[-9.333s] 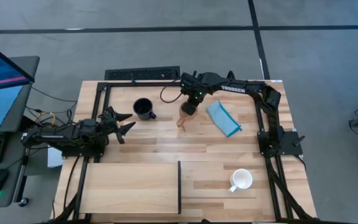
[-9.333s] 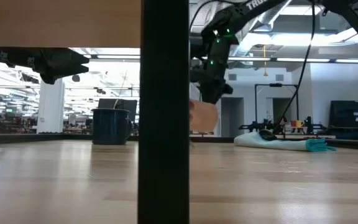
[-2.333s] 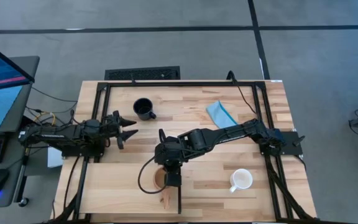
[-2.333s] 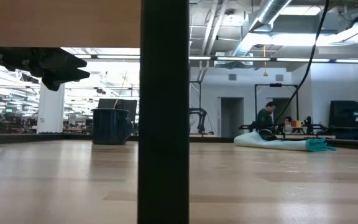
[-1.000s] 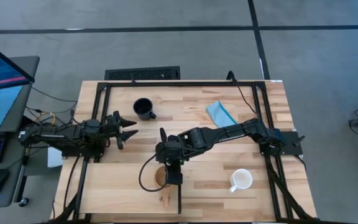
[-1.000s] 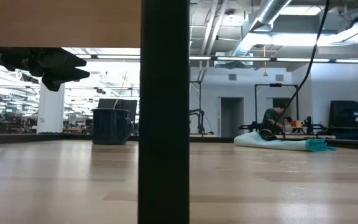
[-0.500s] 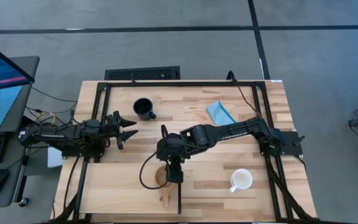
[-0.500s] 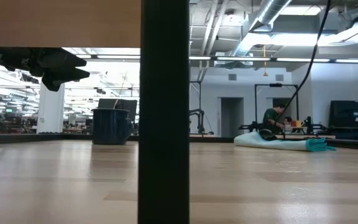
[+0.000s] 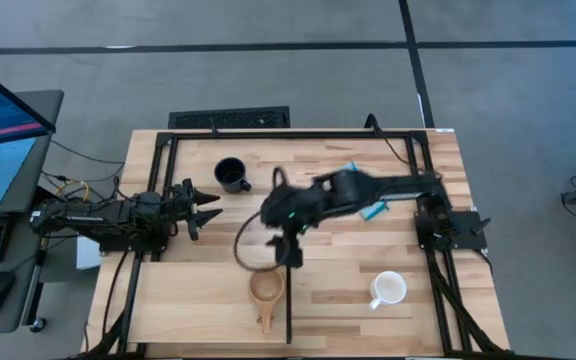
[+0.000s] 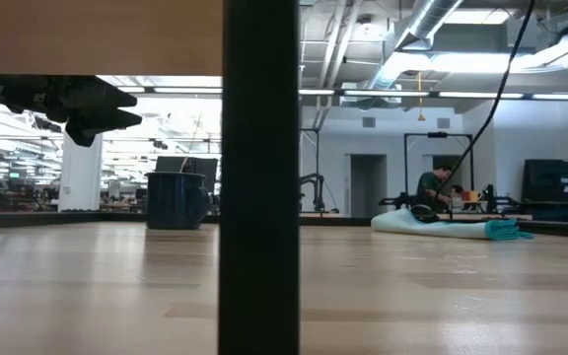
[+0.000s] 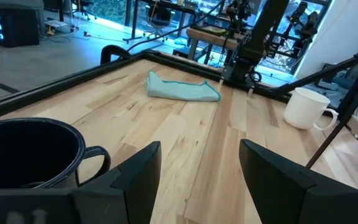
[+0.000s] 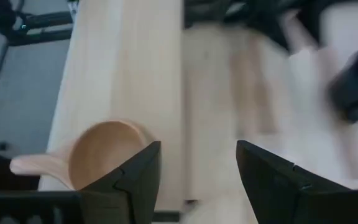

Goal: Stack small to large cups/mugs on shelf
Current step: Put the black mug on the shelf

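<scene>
Wooden cup on shelf; right gripper apart, empty. Black mug nearer left gripper, apart.

The overhead camera looks straight down; the table-level one faces across, close behind the shelf's dark edge.

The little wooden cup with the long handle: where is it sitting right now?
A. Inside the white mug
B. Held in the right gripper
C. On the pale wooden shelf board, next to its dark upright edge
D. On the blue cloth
C. The high view shows the wooden cup resting on the shelf beside its dark upright edge, with the right gripper open and clear of it.
</scene>
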`<state>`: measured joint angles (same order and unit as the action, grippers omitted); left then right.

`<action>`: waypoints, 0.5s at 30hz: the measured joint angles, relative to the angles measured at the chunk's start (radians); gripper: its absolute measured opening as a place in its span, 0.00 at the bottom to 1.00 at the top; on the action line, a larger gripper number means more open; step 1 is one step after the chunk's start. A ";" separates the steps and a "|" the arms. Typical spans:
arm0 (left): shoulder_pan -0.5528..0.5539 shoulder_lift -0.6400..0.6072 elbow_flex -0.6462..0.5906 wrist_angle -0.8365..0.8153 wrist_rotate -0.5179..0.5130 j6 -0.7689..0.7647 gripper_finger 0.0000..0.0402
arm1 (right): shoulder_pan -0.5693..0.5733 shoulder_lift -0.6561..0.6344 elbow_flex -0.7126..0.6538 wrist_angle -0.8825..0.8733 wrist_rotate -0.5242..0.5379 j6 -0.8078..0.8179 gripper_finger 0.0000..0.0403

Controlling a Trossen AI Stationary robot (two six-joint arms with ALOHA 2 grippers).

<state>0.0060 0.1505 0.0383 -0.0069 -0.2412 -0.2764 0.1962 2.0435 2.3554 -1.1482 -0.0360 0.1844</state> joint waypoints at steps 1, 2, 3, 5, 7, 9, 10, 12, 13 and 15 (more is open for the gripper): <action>0.000 0.000 0.001 -0.002 0.000 0.000 0.52 | -0.010 -0.019 0.000 0.018 0.011 -0.015 0.57; 0.000 0.000 0.001 -0.004 0.000 -0.001 0.52 | -0.021 -0.042 0.001 0.041 0.021 -0.033 0.57; 0.000 0.000 0.001 -0.004 0.001 -0.001 0.52 | -0.034 -0.067 0.001 0.039 0.032 -0.048 0.57; 0.000 0.000 0.001 -0.002 0.000 -0.002 0.52 | -0.065 -0.113 0.001 0.045 0.056 -0.079 0.57; 0.000 0.000 0.001 0.002 0.000 -0.002 0.52 | -0.102 -0.160 0.000 0.046 0.079 -0.108 0.57; 0.000 -0.001 0.001 0.004 0.000 -0.002 0.52 | -0.139 -0.198 -0.003 0.044 0.094 -0.130 0.57; 0.000 0.000 0.001 0.003 -0.001 -0.002 0.52 | -0.157 -0.216 -0.003 0.044 0.093 -0.134 0.57; 0.000 0.000 0.001 0.002 -0.004 -0.002 0.52 | -0.189 -0.247 -0.004 0.023 0.092 -0.149 0.57; 0.000 0.000 0.001 0.002 -0.009 -0.001 0.52 | -0.203 -0.258 -0.004 0.023 0.092 -0.159 0.57; 0.000 0.000 0.001 0.000 -0.021 0.011 0.52 | -0.232 -0.284 -0.004 0.006 0.092 -0.179 0.57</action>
<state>0.0059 0.1501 0.0391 -0.0071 -0.2618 -0.2652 -0.0361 1.7598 2.3512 -1.1422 0.0559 0.0053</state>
